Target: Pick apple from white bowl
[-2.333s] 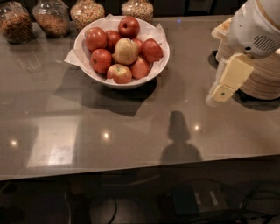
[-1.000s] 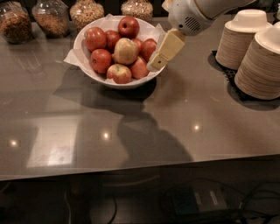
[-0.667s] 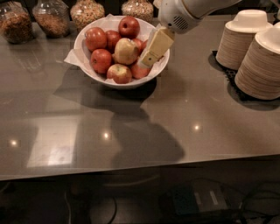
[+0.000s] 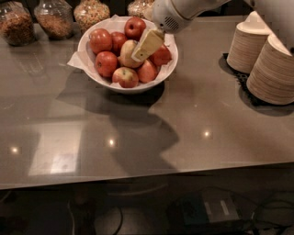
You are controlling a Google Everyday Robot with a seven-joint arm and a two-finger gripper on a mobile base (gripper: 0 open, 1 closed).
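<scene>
The claw [image 4: 140,53] hangs over the white bowl [image 4: 138,87], at the far left-centre of the grey bench [image 4: 193,119]. Its cream tip slants down and to the left from the white arm [image 4: 183,11]. The tip lies right across the apple [image 4: 124,52], the pale yellow-green one in the middle of the bowl. Whether the claw is spread, pressed together or pinching the fruit, I cannot tell from this view.

The apple sits in the pile with red apples [image 4: 106,63] packed all round it, on its left, right, near and far sides. White paper [image 4: 76,59] lines the bowl, and one corner pokes out over the left rim.

Along the far edge stand glass jars [image 4: 54,18] of brown and tan dry goods. On the right, two tilted stacks of beige disposable bowls [image 4: 274,69] rest on a black mat [image 4: 239,77], well apart from the white bowl.
</scene>
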